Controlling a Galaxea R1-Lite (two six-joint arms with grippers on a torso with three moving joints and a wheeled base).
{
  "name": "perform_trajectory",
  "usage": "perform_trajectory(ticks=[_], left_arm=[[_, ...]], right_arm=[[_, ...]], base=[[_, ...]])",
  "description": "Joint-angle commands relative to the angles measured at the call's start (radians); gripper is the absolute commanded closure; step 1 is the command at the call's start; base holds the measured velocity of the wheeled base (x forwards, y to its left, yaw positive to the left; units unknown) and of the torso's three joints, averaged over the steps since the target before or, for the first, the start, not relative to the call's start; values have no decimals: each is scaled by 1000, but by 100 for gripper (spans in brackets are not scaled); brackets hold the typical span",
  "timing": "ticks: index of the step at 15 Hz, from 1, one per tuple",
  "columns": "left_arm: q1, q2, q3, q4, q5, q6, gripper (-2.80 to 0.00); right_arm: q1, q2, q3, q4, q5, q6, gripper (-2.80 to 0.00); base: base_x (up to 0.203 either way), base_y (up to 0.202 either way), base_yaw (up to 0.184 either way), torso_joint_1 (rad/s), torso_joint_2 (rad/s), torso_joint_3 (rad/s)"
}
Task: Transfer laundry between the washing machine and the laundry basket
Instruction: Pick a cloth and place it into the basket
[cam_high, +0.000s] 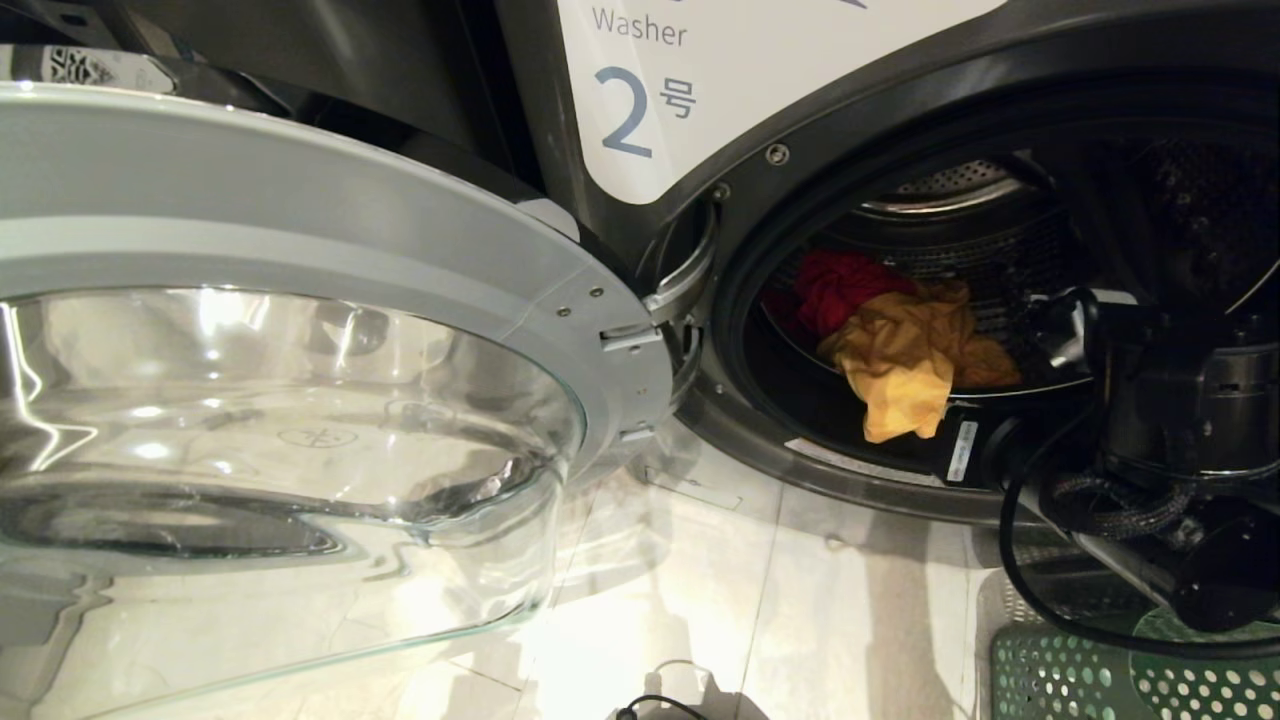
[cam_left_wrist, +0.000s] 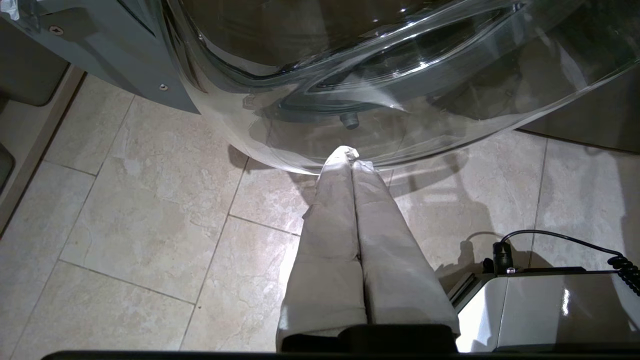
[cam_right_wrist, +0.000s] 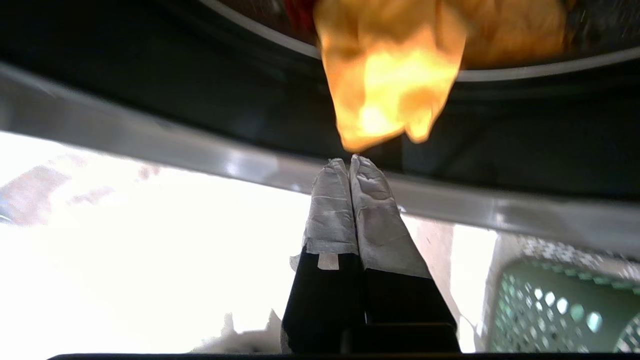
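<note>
open glass door (cam_high: 300, 420) swung left | yellow-orange garment (cam_high: 905, 365) over drum lip | right end effector (cam_right_wrist: 349, 162) closed, empty, just below it | left end effector (cam_left_wrist: 350, 154) closed, empty

You've got the washing machine (cam_high: 560, 110), dark grey w/ white "2" label, door (cam_high: 300, 330) swung wide open toward 9 o'clock. Inside the drum: magenta-red garment (cam_high: 835, 285) bunched at back, yellow-orange garment (cam_high: 905, 365) crumpled in front, touching it, one flap drooping over the drum lip. Green laundry basket (cam_high: 1060, 680), holed sides, sits on the floor at 5 o'clock.
</note>
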Motion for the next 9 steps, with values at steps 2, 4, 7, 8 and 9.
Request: perform_trajectory(ticks=[2, 4, 7, 8, 9], left_arm=[[0, 0, 0, 1, 0, 1, 0], [0, 0, 0, 1, 0, 1, 0], [0, 0, 0, 1, 0, -1, 0], [0, 0, 0, 1, 0, -2, 0], [0, 0, 0, 1, 0, -7, 0]], right_arm=[[-6, 145, -8, -24, -4, 7, 0], [-7, 242, -51, -76, -5, 3, 0], [-21, 349, -165, -111, -5, -7, 0], [-39, 363, -193, -114, 0, -11, 0], [-50, 365, -214, -113, 5, -27, -204]], base=[[0, 0, 0, 0, 0, 0], [0, 0, 0, 0, 0, 0], [0, 0, 0, 0, 0, 0], [0, 0, 0, 0, 0, 0], [0, 0, 0, 0, 0, 0]])
